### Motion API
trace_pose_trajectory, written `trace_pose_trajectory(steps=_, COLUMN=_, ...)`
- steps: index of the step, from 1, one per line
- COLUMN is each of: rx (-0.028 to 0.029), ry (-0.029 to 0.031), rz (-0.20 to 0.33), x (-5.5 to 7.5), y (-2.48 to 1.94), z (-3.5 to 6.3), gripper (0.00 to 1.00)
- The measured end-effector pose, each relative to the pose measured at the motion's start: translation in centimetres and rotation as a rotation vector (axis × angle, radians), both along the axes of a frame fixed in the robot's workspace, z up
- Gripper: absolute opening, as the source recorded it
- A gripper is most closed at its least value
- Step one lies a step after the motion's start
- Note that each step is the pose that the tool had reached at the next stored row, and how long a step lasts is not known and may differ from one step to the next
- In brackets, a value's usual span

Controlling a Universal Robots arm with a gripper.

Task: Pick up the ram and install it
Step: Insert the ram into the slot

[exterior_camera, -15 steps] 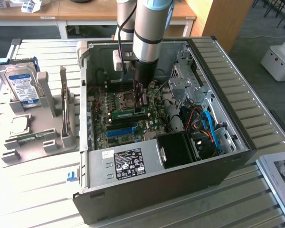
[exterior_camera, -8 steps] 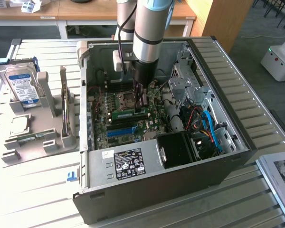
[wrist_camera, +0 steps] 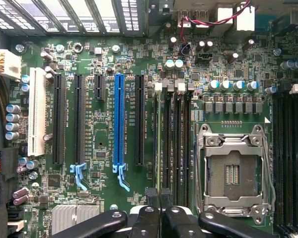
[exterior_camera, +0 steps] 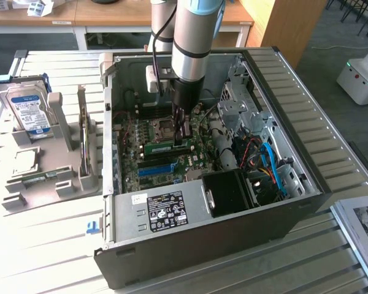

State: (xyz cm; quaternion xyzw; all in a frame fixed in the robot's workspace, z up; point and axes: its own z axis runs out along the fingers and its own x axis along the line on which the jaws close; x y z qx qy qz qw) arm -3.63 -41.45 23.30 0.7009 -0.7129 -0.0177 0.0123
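Observation:
In the exterior view my arm reaches down into the open computer case [exterior_camera: 306, 184]. My gripper [exterior_camera: 183, 138] is low over the motherboard, beside the processor socket. The ram [exterior_camera: 159, 146], a long thin green stick, stands on edge along the memory slots, and one end is between my fingers. In the wrist view the ram [wrist_camera: 157, 144] is seen edge-on as a thin line running along the memory slot nearest the black expansion slots. My gripper [wrist_camera: 159, 196] is shut on its near end. I cannot tell whether the stick is fully seated.
A blue expansion slot [wrist_camera: 119, 119] and black slots lie beside the memory slots, with the bare processor socket [wrist_camera: 232, 171] on the other side. Cables [exterior_camera: 267, 162] and a black box [exterior_camera: 233, 191] crowd the case. A blue-labelled hard drive [exterior_camera: 29, 110] stands in a grey holder [exterior_camera: 49, 177] outside.

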Motion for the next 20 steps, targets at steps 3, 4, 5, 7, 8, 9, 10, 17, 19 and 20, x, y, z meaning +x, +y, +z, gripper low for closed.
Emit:
trace_pose_trajectory(steps=3, rx=0.0, ry=0.0, rz=0.0, x=0.05, y=0.0, z=0.0, gripper=0.12)
trace_pose_trajectory(steps=4, rx=0.0001, ry=-0.0001, rz=0.0, x=0.05, y=0.0, z=0.0, gripper=0.12)
trace_pose_trajectory(steps=5, rx=0.0, ry=0.0, rz=0.0, x=0.05, y=0.0, z=0.0, gripper=0.12)
trace_pose_trajectory(steps=7, rx=0.0003, ry=-0.0002, rz=0.0, x=0.06, y=0.03, z=-0.02, gripper=0.12)
trace_pose_trajectory(steps=8, rx=0.0002, ry=-0.0001, rz=0.0, x=0.05, y=0.08, z=-0.02, gripper=0.12)
trace_pose_trajectory(steps=9, rx=0.0, ry=0.0, rz=0.0, x=0.05, y=0.08, z=-0.01, gripper=0.12)
trace_pose_trajectory(steps=10, rx=0.0001, ry=0.0, rz=0.0, x=0.05, y=0.08, z=-0.01, gripper=0.12)
trace_pose_trajectory(steps=17, rx=0.0001, ry=0.0, rz=0.0, x=-0.02, y=0.08, z=-0.01, gripper=0.12)
trace_pose_trajectory(steps=19, rx=0.0, ry=0.0, rz=0.0, x=-0.02, y=0.08, z=-0.01, gripper=0.12)
trace_pose_trajectory(steps=20, rx=0.0, ry=0.0, rz=0.0, x=-0.03, y=0.08, z=-0.02, gripper=0.12)
